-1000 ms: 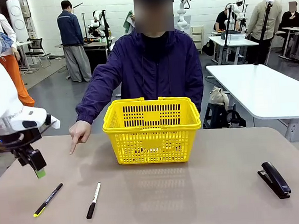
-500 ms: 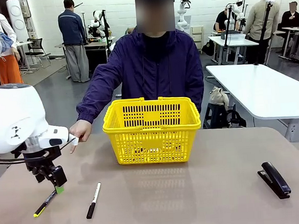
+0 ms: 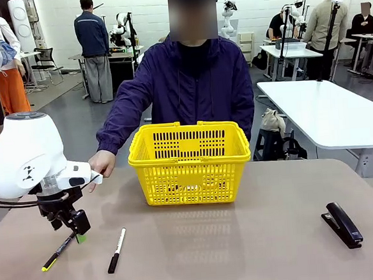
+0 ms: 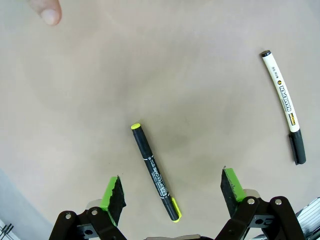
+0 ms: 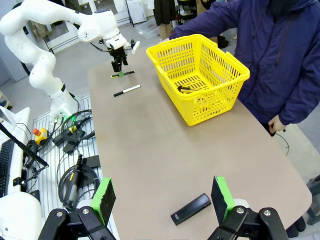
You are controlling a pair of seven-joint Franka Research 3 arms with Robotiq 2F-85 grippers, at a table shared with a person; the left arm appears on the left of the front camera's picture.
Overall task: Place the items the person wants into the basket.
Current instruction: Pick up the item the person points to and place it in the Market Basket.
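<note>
While the left end effector point(image 4: 170, 192) is hanging wide open over the black marker point(image 4: 154, 172) near the worktop's left edge, pickup is pending; lowering and closing looks next.

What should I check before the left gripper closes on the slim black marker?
1. Left gripper open: ok.
2. Slim black marker between the fingers: ok, it lies in the gap.
3. Fingers down at the marker: cannot tell.
4. White-and-black pen out of the grip: ok, well off to one side.
5. Person's hand away: ok, resting beside the basket.
6. Right gripper out of the way: ok, open, above the black stapler.
</note>
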